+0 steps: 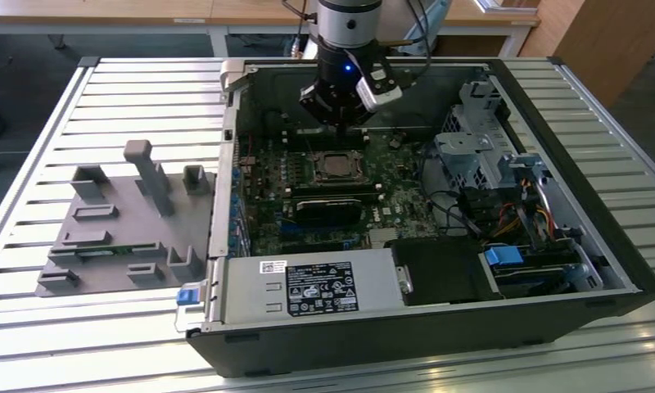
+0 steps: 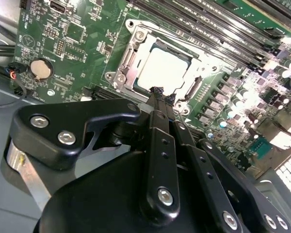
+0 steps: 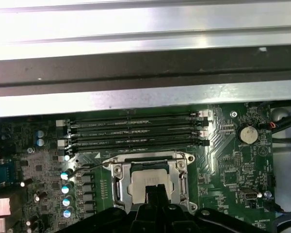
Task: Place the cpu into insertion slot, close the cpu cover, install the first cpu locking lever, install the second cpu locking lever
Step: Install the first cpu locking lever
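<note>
The cpu (image 2: 162,68) (image 3: 150,177) (image 1: 336,167) lies flat in the insertion slot (image 2: 170,47), its pale face showing. The cpu cover (image 2: 131,58) (image 3: 117,187), a silvery frame, lies down around it. A thin metal lever (image 3: 89,166) runs out beside the socket, over the capacitors. My gripper (image 2: 161,93) (image 3: 155,190) (image 1: 344,123) hangs just above the socket's edge inside the open computer case. Its black fingers are shut together with nothing seen between them, and the tips overlap the edge of the cpu in both wrist views.
Long black memory slots (image 3: 136,133) (image 2: 208,24) run beside the socket, and a coin battery (image 2: 40,69) sits further off. A black block (image 1: 327,205), a power supply (image 1: 305,286) and a drive cage (image 1: 481,147) crowd the case. A grey fixture (image 1: 120,221) stands at the exterior view's left.
</note>
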Controlling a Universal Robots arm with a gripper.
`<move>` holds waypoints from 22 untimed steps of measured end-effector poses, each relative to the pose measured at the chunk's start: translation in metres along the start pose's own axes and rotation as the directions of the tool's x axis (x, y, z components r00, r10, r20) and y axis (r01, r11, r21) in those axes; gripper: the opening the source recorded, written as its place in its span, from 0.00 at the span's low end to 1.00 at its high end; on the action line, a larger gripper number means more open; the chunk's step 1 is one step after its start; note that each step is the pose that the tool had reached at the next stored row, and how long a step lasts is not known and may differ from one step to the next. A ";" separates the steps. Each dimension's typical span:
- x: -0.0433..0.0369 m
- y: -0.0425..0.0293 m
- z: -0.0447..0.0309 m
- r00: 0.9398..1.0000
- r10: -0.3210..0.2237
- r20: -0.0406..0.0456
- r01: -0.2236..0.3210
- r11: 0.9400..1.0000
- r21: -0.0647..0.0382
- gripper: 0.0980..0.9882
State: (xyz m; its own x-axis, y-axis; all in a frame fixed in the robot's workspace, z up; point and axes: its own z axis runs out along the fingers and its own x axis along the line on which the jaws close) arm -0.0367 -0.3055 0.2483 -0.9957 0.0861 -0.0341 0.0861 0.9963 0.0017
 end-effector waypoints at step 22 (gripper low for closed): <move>0.0140 -0.0012 -0.0005 1.000 0.000 0.000 0.000 1.000 0.000 0.01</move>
State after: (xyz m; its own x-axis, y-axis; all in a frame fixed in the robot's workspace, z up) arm -0.0508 -0.3055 0.2483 -0.9957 0.0861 -0.0342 0.0861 0.9963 0.0018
